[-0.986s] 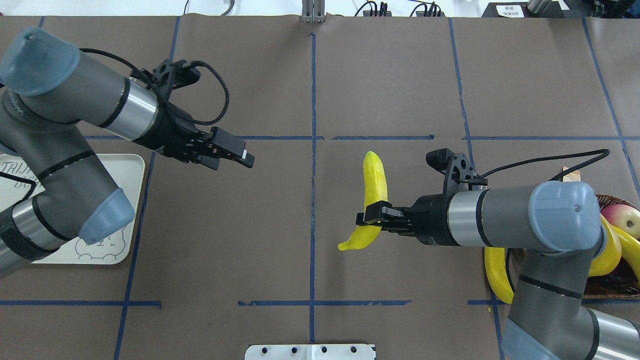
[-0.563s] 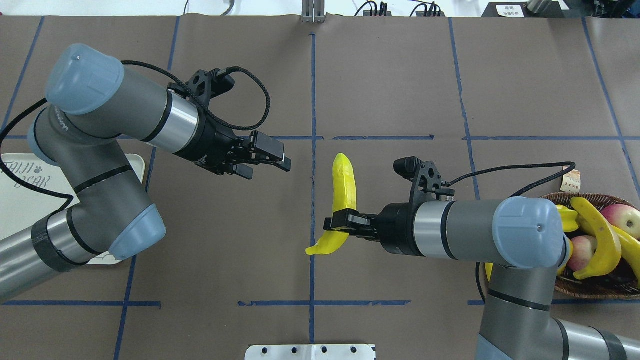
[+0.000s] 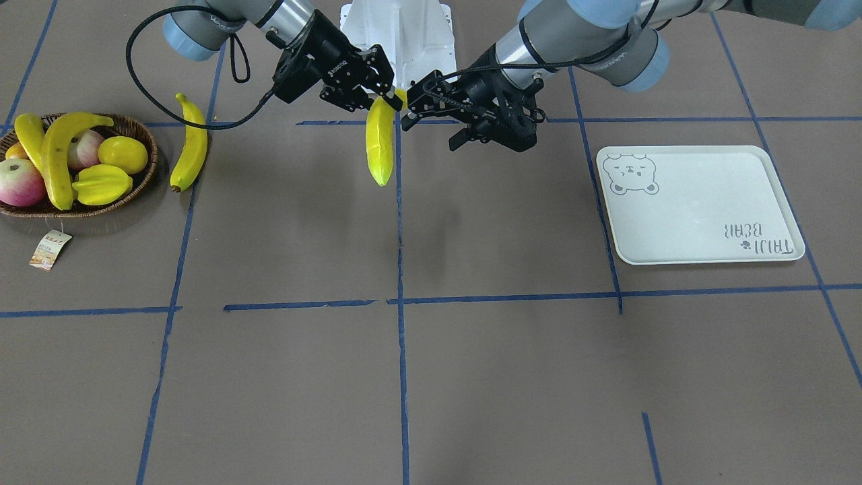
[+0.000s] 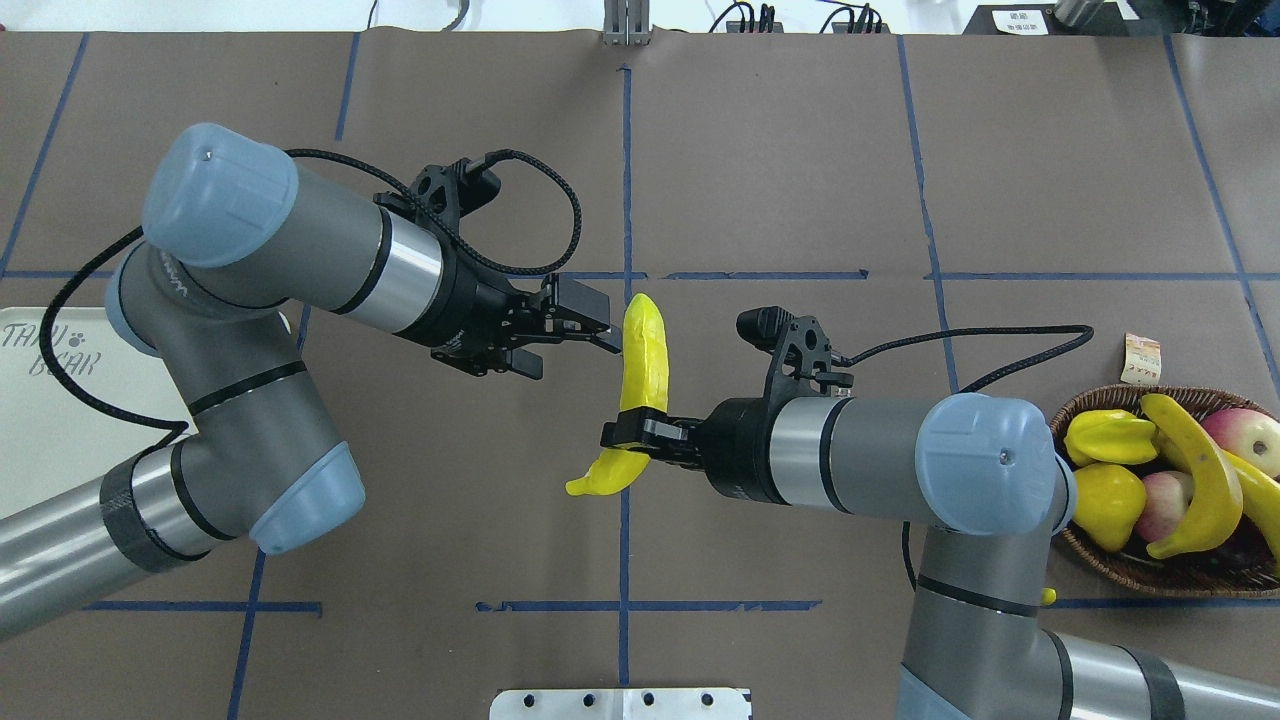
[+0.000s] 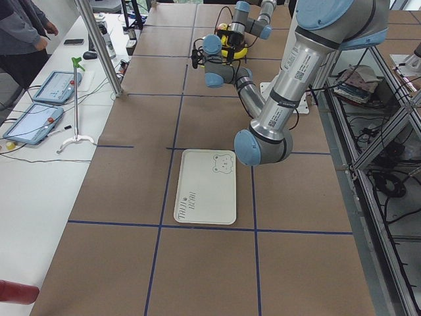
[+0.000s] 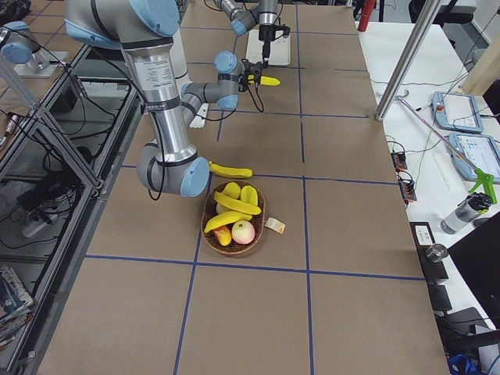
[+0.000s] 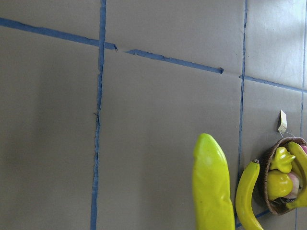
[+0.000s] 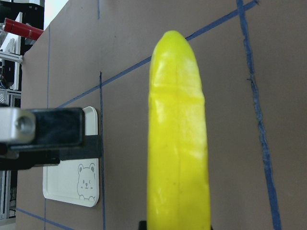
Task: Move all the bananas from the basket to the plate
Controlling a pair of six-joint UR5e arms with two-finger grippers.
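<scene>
Brown table (image 3: pixel 512 377), one banana (image 4: pixel 643 350) gripped, one beside basket (image 3: pixel 81 213), two inside

bright, even overhead lighting; focus sharp except on near things in the wrist views.
only faint, soft shadows are cast on the table (image 3: pixel 441 236); pale glare patches are seen on the banana (image 8: pixel 178 143).

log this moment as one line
phase: likely handover | right gripper: shut on banana, mid-table | left gripper: open, beside banana tip | plate: no banana

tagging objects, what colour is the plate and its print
Pale white-green plate with a grey bear face and grey lettering; clearest in the exterior front-facing view.
</scene>
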